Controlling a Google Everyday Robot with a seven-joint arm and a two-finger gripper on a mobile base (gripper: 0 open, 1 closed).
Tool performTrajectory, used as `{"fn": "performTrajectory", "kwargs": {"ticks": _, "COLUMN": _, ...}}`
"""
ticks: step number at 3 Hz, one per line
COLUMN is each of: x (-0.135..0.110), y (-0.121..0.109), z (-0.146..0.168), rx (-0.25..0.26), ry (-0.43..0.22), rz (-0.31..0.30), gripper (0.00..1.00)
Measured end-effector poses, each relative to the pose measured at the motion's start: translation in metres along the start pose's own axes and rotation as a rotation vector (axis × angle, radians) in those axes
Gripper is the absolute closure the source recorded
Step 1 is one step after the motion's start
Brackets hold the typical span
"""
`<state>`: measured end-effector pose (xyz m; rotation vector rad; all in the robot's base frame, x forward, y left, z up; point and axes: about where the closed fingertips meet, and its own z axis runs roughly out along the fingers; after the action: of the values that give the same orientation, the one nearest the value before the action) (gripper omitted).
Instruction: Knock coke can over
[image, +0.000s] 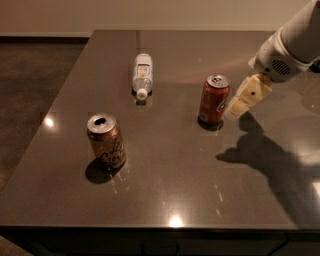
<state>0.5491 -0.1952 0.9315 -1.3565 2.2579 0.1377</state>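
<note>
The coke can (214, 99), red with white script and a silver top, stands upright on the dark table (170, 180), right of centre. My gripper (236, 109) comes in from the upper right on a white arm. Its cream fingertips hang just to the right of the can, close beside it and a little above the tabletop. I cannot tell whether they touch the can.
An orange-brown can (105, 140) with dark script stands upright at the front left. A clear plastic bottle (142, 73) with a white cap lies on its side at the back centre. The table's left edge drops to a dark floor.
</note>
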Motion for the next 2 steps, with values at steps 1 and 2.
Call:
{"fn": "performTrajectory", "kwargs": {"ticks": 1, "x": -0.012, "y": -0.003, "z": 0.022, "rx": -0.001, "ry": -0.056, "rz": 0.023, "gripper": 0.00}}
{"fn": "performTrajectory", "kwargs": {"ticks": 2, "x": -0.020, "y": -0.005, "z": 0.039, "rx": -0.003, "ry": -0.091, "rz": 0.032, "gripper": 0.00}}
